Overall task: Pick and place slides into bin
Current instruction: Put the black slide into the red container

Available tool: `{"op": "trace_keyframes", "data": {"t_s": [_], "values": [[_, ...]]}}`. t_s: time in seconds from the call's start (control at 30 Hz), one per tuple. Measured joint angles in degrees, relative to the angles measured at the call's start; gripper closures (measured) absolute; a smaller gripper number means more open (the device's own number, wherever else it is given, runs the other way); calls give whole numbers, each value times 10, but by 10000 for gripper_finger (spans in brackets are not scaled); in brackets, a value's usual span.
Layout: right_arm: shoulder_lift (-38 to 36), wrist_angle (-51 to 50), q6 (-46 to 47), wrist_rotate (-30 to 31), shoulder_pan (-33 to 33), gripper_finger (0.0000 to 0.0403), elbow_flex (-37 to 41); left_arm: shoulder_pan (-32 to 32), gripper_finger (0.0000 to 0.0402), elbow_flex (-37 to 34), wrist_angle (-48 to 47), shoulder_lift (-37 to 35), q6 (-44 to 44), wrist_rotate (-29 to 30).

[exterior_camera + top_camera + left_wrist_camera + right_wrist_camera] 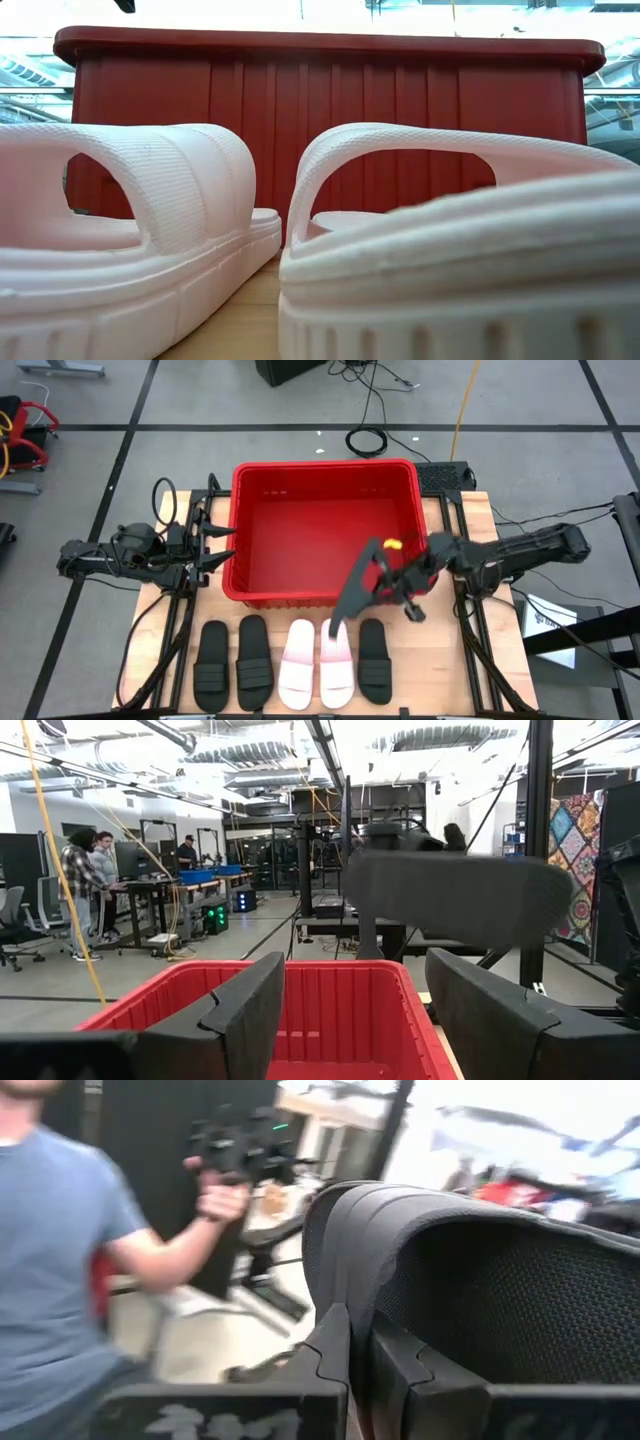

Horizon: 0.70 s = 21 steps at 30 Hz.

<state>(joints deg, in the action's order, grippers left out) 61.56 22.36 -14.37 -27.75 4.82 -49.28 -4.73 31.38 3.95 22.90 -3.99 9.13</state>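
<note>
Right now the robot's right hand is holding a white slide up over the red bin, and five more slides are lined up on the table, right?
Not quite. The slide in the right hand is black, not white, as the high view shows. The rest holds: it hangs over the red bin, and five more slides are lined up on the table.

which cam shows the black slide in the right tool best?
High view: the black slide hangs from the right tool over the bin front edge. Right wrist shows only its strap close up, left wrist a blurred side profile, low view nothing of it.
</note>
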Motion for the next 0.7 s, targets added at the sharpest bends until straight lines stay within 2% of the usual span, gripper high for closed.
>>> {"op": "trace_keyframes", "data": {"t_s": [0.3,0.57,0.7], "values": [[-93,-41,9,37,-150,399,-15,0,151,0,0,0,-8,12],[-68,-238,15,19,-252,399,-142,0,151,0,1,0,-21,49],[-40,-359,-18,0,-286,399,-226,0,151,0,2,0,-19,86]]}}
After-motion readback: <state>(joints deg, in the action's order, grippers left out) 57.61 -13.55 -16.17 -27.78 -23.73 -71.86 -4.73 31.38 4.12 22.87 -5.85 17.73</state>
